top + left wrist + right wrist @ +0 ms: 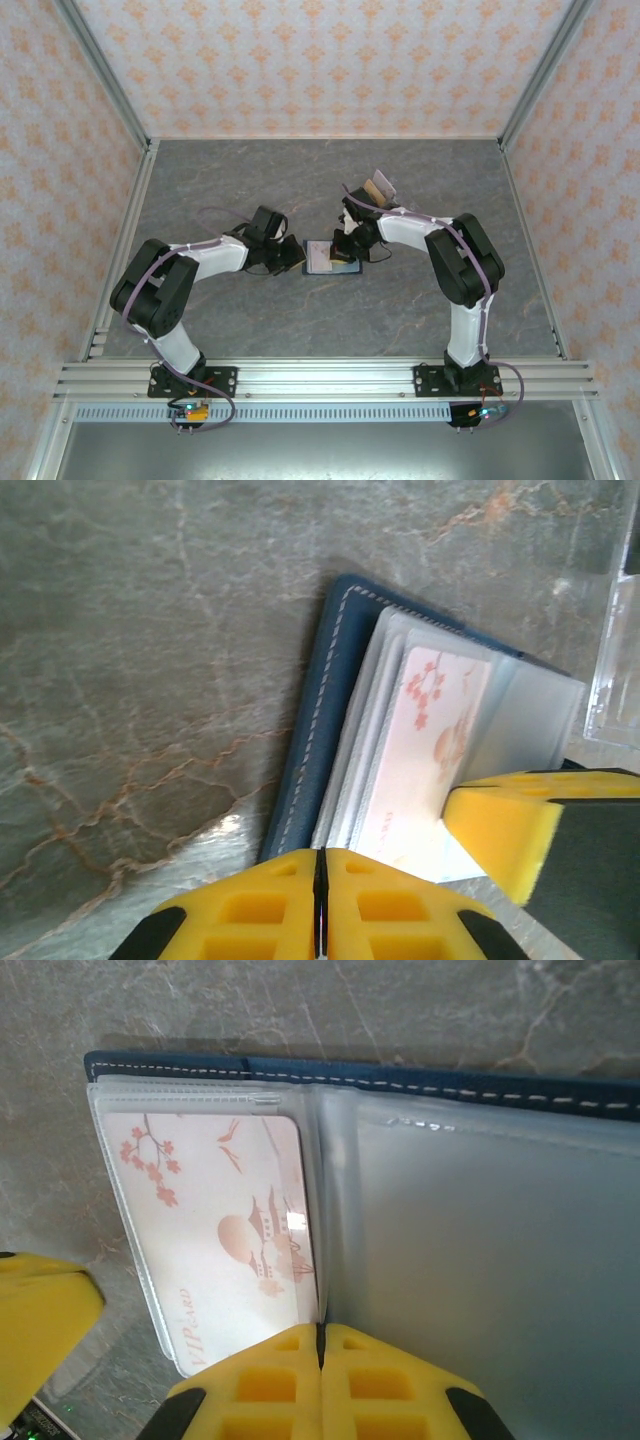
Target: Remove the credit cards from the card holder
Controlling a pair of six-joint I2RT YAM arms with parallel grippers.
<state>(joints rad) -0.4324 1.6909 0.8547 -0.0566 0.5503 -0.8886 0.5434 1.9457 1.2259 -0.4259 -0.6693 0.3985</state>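
The card holder [322, 257] lies open on the table between my two grippers, its navy stitched cover [312, 720] underneath and clear sleeves [480, 1260] fanned on top. A white credit card [215, 1230] printed with pink blossoms sits inside a sleeve [430, 730]. My left gripper [322, 880] is slightly open, its tips over the holder's near edge. My right gripper [320, 1345] is shut, its tips at the fold of the sleeves beside that card. Nothing shows between either pair of jaws. Two more cards [381, 186], one brownish and one pale, lie on the table behind the right arm.
A see-through card-like piece [612, 660] lies just beyond the holder. The grey marbled table [250, 190] is boxed in by patterned walls and metal rails [320, 378] along the near edge. The two grippers' yellow fingers [505, 825] stand close together over the holder.
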